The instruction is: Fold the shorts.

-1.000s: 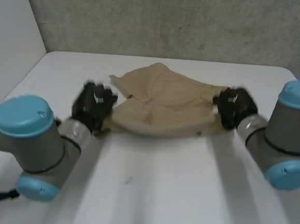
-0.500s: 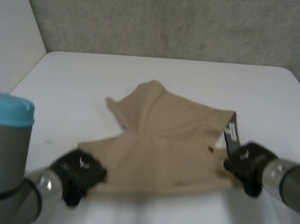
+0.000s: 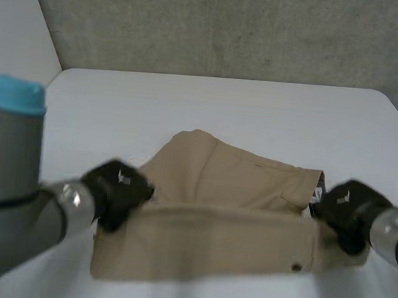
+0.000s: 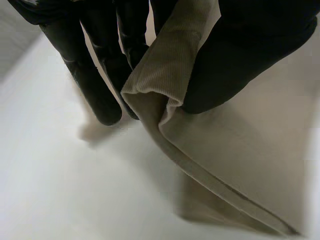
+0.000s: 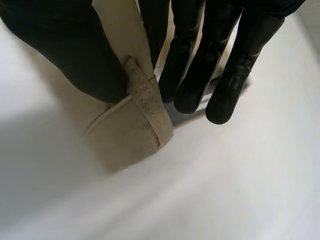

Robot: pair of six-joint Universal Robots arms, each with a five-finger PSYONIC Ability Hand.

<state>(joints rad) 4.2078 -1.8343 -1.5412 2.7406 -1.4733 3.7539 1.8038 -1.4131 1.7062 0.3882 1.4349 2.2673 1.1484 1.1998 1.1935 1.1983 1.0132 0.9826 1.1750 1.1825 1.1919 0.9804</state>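
Between thumb and fingers point(image 4: 95, 85) of the left hand point(image 3: 116, 191): a folded corner of the tan shorts point(image 3: 227, 227), pinched tight, fingers nearly straight. At the right hand point(image 3: 346, 205): the same clamp, thumb pressing a stitched hem corner against the fingers point(image 5: 225, 75). From the head view: cloth stretched from one hand to the other on the white table point(image 3: 223, 109), doubled along the line between them. From the wrist views: ribbed weave, seam stitching, layers stacked under each thumb
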